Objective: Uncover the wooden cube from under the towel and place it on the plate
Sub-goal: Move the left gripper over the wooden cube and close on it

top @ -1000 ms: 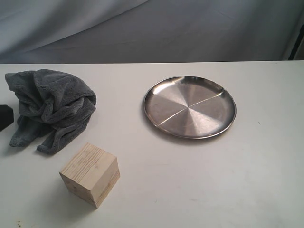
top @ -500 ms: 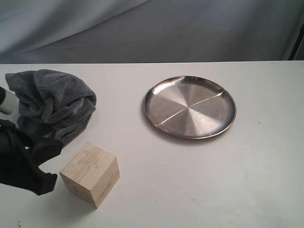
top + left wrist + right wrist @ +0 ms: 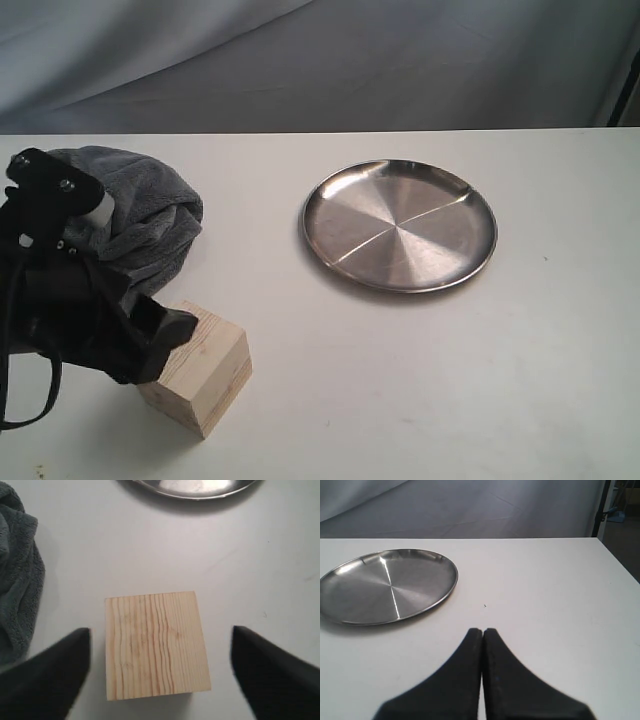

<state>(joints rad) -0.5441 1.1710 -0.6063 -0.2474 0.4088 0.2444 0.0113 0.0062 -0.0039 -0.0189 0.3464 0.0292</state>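
White table [image 3: 420, 390] holds wooden cube [image 3: 156, 645] between spread left jaws, untouched.

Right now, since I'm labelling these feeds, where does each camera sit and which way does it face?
Exterior view: off the arms, looking down across the table at towel, wooden cube and plate; left arm shows.
Left wrist view: on the left arm, looking down on the cube between the open left gripper's fingers.
Right wrist view: low over the table, facing the backdrop past the shut right gripper.
Shared: the plate shows in all three.
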